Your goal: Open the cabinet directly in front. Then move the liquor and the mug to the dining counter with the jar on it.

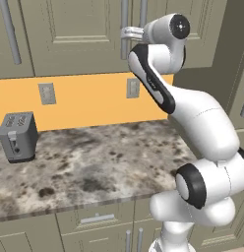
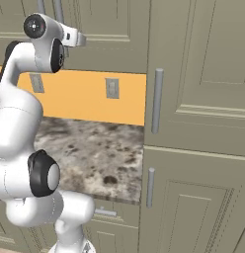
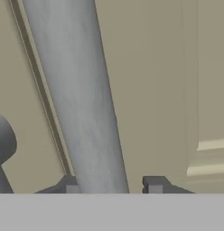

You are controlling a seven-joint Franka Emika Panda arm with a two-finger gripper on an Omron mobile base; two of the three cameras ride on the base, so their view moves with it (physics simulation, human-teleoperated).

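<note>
Gripper at the cabinet handle, doors shut.

Arm reached up to the cabinet (image 1: 79,37) at the top of the left base view; gripper (image 3: 113,186) sat at the handle (image 3: 80,99); in the hand view the silver bar ran between the two fingertips (image 3: 154,185), tilted across the frame; jaws stood either side of the bar, contact could not be told; toaster (image 1: 17,136) stood at left on the marble worktop (image 1: 94,162); orange backsplash (image 1: 89,101) behind, two outlets on it.
</note>
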